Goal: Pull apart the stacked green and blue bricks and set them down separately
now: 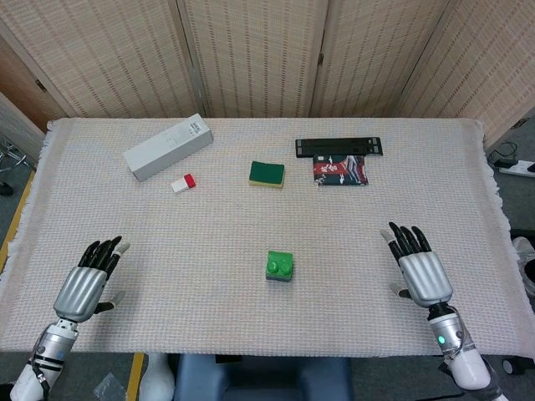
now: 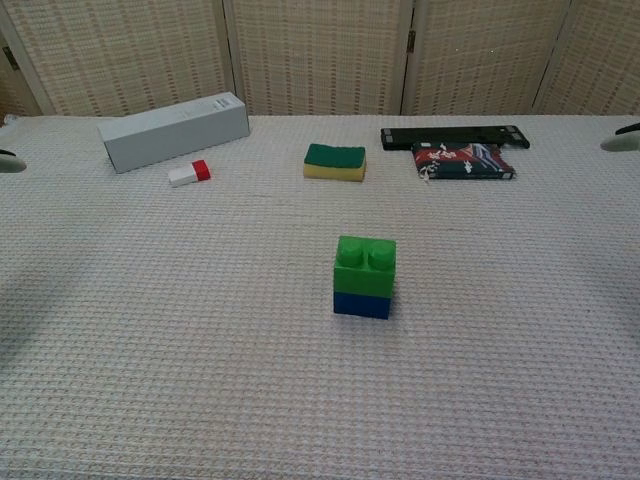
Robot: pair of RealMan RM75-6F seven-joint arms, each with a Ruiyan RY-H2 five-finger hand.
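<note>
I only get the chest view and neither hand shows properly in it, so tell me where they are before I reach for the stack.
Observer: The left hand hovers back-up over the front left of the table, fingers apart, holding nothing.
Operator: Now the right one.
Observer: The right hand hovers over the front right, fingers apart too, and holds nothing.
Operator: Place the stack against them.
Observer: The green brick sits between the two hands, touching neither, and looks somewhat nearer the right one.
</note>
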